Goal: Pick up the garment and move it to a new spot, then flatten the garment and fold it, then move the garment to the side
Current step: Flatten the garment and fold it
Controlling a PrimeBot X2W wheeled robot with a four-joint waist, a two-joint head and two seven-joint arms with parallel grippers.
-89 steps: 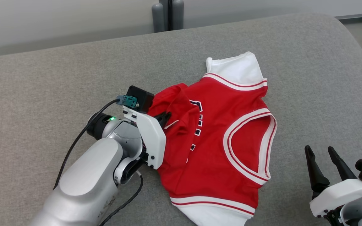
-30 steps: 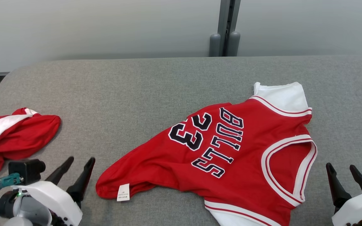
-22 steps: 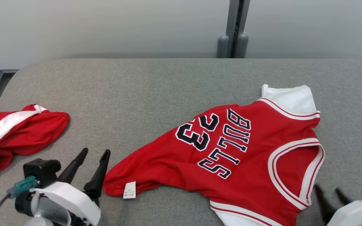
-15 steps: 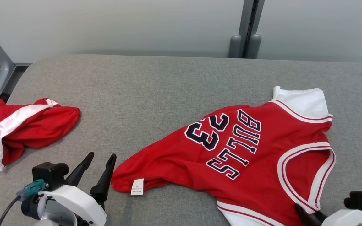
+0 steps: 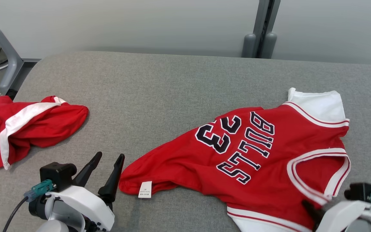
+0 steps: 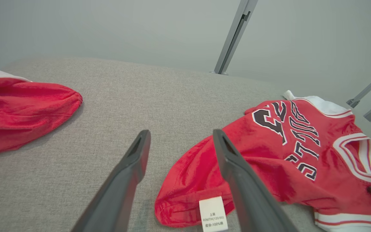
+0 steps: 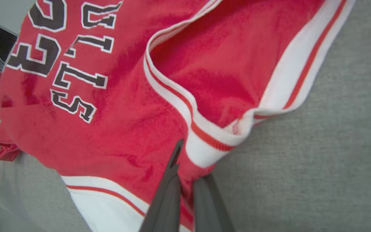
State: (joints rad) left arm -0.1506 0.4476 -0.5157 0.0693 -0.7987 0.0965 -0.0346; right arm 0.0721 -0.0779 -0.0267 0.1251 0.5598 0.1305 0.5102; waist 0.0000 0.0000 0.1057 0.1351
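The garment (image 5: pixel 253 161) is a red basketball jersey with white trim and black lettering, lying spread and partly rumpled on the grey padded table (image 5: pixel 159 90). Beside its left tip, where a white label (image 5: pixel 146 189) hangs, my left gripper (image 5: pixel 109 155) stands open and holds nothing. The left wrist view shows that gripper (image 6: pixel 181 133) with the garment (image 6: pixel 269 151) under its right finger. At the lower right, my right gripper (image 5: pixel 312 209) is on the jersey beside the white-trimmed armhole. In the right wrist view the right gripper (image 7: pixel 190 164) is shut, pinching red cloth of the garment (image 7: pixel 124 106) beside the white trim.
A second red and white piece of clothing (image 5: pixel 31 125) lies bunched at the table's left edge, also seen as the red clothing (image 6: pixel 21 109) in the left wrist view. A grey post (image 5: pixel 259 42) stands behind the table, and a metal frame (image 5: pixel 8 64) at far left.
The head camera has shifted, sliding the scene rightward. My right gripper moved in onto the jersey by the armhole and shut on the cloth. The left gripper has opened.
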